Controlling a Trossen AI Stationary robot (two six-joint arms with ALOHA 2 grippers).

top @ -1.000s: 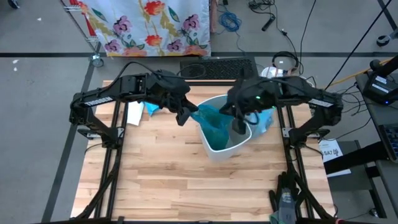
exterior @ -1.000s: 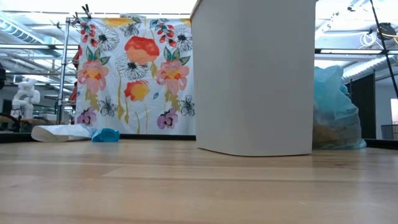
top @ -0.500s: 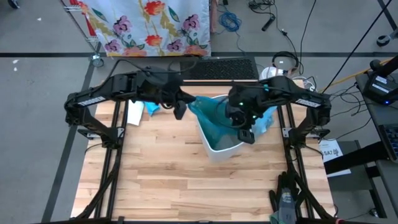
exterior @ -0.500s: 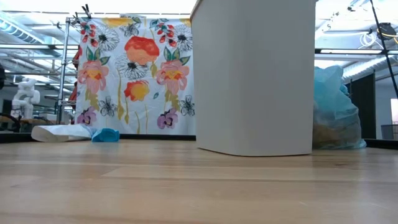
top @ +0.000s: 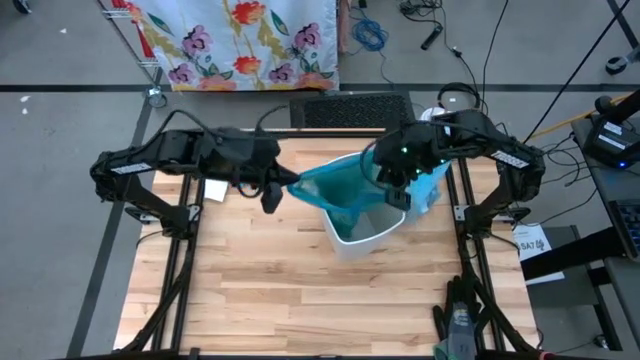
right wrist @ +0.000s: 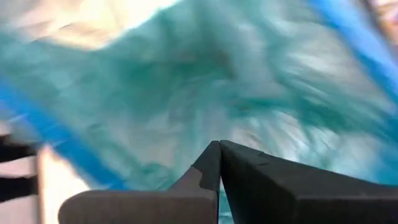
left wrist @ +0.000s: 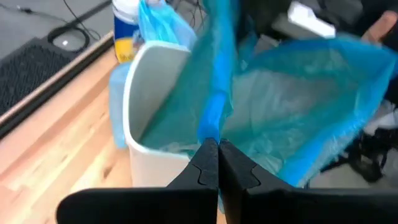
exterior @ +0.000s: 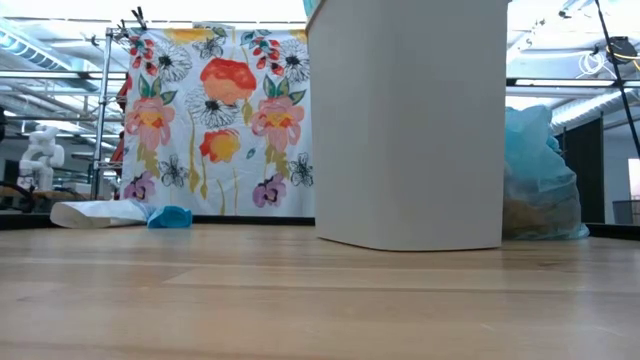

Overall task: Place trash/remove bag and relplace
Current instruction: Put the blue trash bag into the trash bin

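Two dark jointed arms, black cables, white labels, seemingly small green lights.

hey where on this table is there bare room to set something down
The near half of the wooden table, in front of the white bin, is bare. The far side is crowded: both arms stretch a teal bag over the bin, a filled blue bag sits to the right of it, and white packaging lies far left.

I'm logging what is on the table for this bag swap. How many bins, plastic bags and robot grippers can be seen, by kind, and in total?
White bin: 1
Teal bag stretched over the bin: 1
Full pale blue bag beside the bin: 1
Small blue bundle at the table's far left: 1
Grippers, left gripper and right gripper: 2
Total: 6
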